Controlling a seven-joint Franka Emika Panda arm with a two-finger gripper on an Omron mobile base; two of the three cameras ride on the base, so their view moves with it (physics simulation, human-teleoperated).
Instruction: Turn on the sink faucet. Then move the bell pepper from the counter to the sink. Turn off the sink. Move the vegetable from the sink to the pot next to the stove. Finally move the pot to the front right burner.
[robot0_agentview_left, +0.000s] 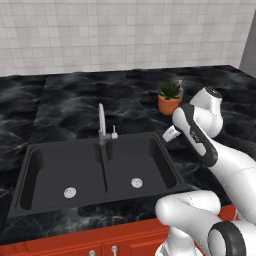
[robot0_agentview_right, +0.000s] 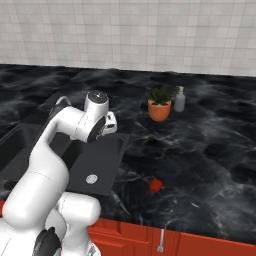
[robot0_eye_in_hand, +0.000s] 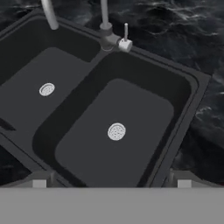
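Red and glossy, the small round bell pepper (robot0_agentview_right: 156, 185) lay on the counter (robot0_agentview_right: 200, 145) near its front edge, at about four o'clock from the sink (robot0_agentview_left: 95, 172) and well apart from it. That counter was glossy black stone with wispy grey-white veining, backed by a wall of pale square tiles (robot0_agentview_left: 125, 30), with red cabinet fronts (robot0_agentview_right: 200, 245) below. The sink was matte black with two basins, and each basin held just a small round silver drain (robot0_eye_in_hand: 116, 131). Behind the divider, at twelve o'clock, stood the slim silver sink faucet (robot0_agentview_left: 102, 125), its little lever (robot0_eye_in_hand: 125, 40) on the right side of the base. An orange pot with a green leafy plant (robot0_agentview_right: 159, 106) sat on the counter at about two o'clock from the sink, and a small grey soap bottle (robot0_agentview_right: 179, 99) stood just beside it. The gripper (robot0_eye_in_hand: 111, 180) hung over the right basin with its jaws wide apart and nothing between them.
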